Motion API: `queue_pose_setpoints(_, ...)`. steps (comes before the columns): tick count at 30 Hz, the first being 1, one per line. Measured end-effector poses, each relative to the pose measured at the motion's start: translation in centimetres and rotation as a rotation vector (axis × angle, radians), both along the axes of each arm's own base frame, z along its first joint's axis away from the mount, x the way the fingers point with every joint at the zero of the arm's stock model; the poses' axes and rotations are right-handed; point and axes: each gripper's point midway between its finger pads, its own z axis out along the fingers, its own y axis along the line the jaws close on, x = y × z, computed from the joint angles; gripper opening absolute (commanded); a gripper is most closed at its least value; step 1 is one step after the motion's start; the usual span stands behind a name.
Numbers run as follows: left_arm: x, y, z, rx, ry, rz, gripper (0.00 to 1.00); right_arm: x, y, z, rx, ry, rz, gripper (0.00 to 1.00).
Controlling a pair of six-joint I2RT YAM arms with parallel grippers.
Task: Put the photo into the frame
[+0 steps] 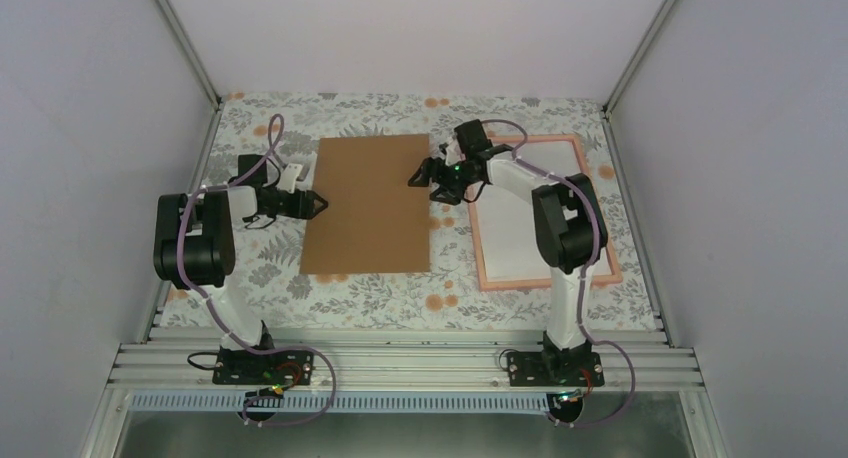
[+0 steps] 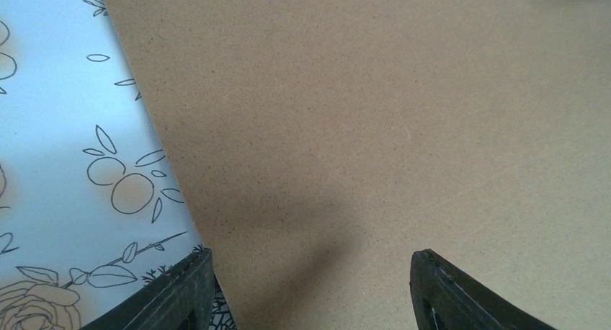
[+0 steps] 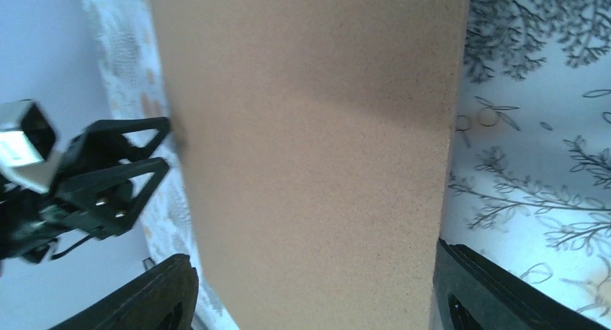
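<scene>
The pink frame (image 1: 510, 284) lies flat at the right of the table. A white sheet (image 1: 505, 238) fills its inside; no printed side of the photo shows. A brown cardboard board (image 1: 370, 203) lies in the middle. My left gripper (image 1: 318, 204) is open at the board's left edge; in the left wrist view (image 2: 313, 290) its fingers straddle that edge over the board (image 2: 375, 128). My right gripper (image 1: 422, 178) is open at the board's right edge, empty. In the right wrist view (image 3: 310, 297) the board (image 3: 310, 143) lies between its fingers, with the left gripper (image 3: 108, 175) beyond.
A floral tablecloth (image 1: 380, 298) covers the table. Grey walls with metal posts (image 1: 185, 38) close in the left, back and right. An aluminium rail (image 1: 400, 363) carrying both arm bases runs along the near edge. The right arm reaches over the frame's left part.
</scene>
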Motion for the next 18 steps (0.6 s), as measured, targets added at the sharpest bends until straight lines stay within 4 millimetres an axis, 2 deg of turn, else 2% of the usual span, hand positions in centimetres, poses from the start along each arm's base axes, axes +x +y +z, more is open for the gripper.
queue_pose_setpoints(5,-0.5,-0.5,0.2,-0.035,0.015,-0.017,0.68,0.2,-0.5,4.1,0.08,-0.063,-0.007,0.79)
queue_pose_setpoints(9,-1.3,-2.8,0.3,-0.073,0.039,-0.069,0.68,0.5,-2.1,7.3,0.132,-0.124,-0.027,0.79)
queue_pose_setpoints(11,-2.0,-4.9,0.5,-0.091,0.055,-0.118,0.68,0.8,-3.9,8.4,0.139,-0.15,-0.061,0.78)
queue_pose_setpoints(14,-3.7,-9.2,0.7,-0.131,0.101,-0.207,0.69,1.4,-7.5,9.7,0.137,-0.198,-0.125,0.78)
queue_pose_setpoints(18,-5.0,-15.3,1.9,-0.211,0.133,-0.345,0.7,1.2,-12.0,10.1,0.109,-0.224,-0.197,0.82)
